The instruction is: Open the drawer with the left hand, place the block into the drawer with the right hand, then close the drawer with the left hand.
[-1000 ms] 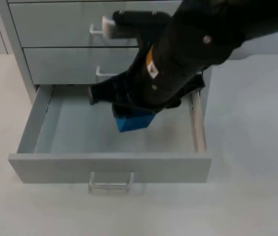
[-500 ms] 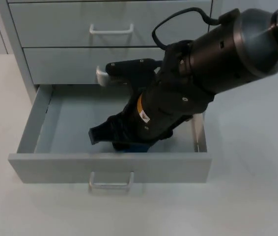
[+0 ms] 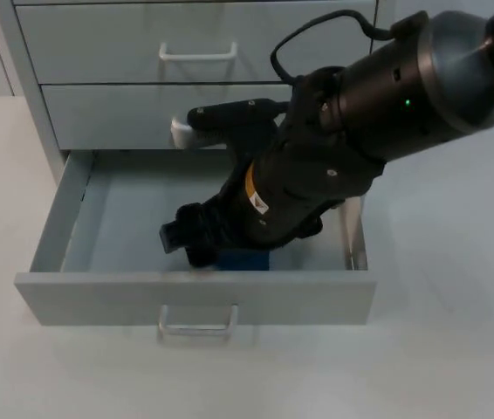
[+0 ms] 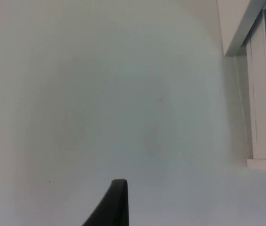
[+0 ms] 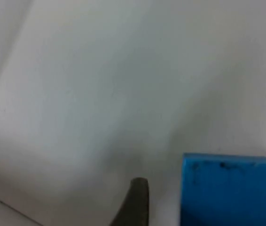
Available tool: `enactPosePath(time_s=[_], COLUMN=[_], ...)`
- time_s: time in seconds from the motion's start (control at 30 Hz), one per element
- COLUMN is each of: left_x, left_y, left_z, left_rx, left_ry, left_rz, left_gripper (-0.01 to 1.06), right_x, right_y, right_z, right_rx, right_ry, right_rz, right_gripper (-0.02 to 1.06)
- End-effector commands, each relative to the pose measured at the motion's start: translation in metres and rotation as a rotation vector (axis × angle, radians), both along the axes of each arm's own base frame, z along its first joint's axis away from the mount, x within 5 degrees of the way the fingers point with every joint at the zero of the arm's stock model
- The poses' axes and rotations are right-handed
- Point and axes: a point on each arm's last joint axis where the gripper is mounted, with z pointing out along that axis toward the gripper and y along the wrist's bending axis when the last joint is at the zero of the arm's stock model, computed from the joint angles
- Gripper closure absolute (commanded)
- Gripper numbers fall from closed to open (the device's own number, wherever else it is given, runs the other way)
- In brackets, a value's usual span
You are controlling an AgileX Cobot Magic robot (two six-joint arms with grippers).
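White table top (image 3: 456, 349) lies nearest, running past the cabinet at both 3 and 9 o'clock. On it stands the pale grey cabinet (image 3: 37, 105), and its lowest drawer (image 3: 81, 301) is pulled fully out toward 6 o'clock, with the front panel closest and a light bar handle (image 3: 197, 325) at the middle of that panel.

Just behind the front panel, the blue block (image 3: 245, 260) rests on the drawer floor, toward 5 o'clock from the floor's centre and close to the front wall. The right gripper (image 3: 186, 246) is down inside the drawer directly over the block. In the right wrist view its fingers are spread, and the one black fingertip (image 5: 135, 200) on show stands clear of the blue block (image 5: 231, 190), with bare drawer floor between them, so nothing is gripped. The right arm (image 3: 404, 87) enters from 2 o'clock and crosses the drawer's right side rail.

Farther back are two shut drawers, the middle one with its handle (image 3: 181, 133) partly behind the arm and the upper one with its handle (image 3: 196, 54) in plain sight.

The left gripper (image 4: 118, 202) waits above bare table beside a corner of the cabinet (image 4: 236, 28); it is open
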Motion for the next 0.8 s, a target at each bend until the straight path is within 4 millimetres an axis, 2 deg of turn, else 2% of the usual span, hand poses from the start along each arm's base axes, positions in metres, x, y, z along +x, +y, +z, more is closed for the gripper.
enactPosePath(time_s=[0.0,0.17,0.2,0.33,0.57,0.77], left_x=[0.0,0.0,0.0,0.0,0.0,-0.001], left_y=[-0.001,-0.002,-0.002,-0.002,-0.002,-0.002], left_z=[0.001,0.001,0.001,0.001,0.001,0.0], left_rx=[-0.014,-0.022,-0.022,-0.022,-0.022,-0.023], left_ry=[-0.015,-0.021,-0.021,-0.021,-0.017,-0.007], left_rz=[0.001,0.003,0.003,0.003,0.003,0.003], left_gripper=[0.0,0.0,0.0,0.0,0.0,0.0], right_x=[-0.001,-0.013,-0.013,-0.035,-0.056,-0.081], right_y=[0.002,-0.013,-0.013,-0.016,-0.027,-0.056], right_z=[0.025,0.069,0.069,0.101,0.116,0.118], right_rx=[0.024,-0.044,-0.044,-0.107,-0.1,-0.093], right_ry=[-0.034,-0.026,-0.026,-0.015,0.02,0.03], right_rz=[-0.004,-0.092,-0.092,-0.022,0.031,0.054], right_gripper=[0.27,0.27,0.27,0.27,0.27,0.27])
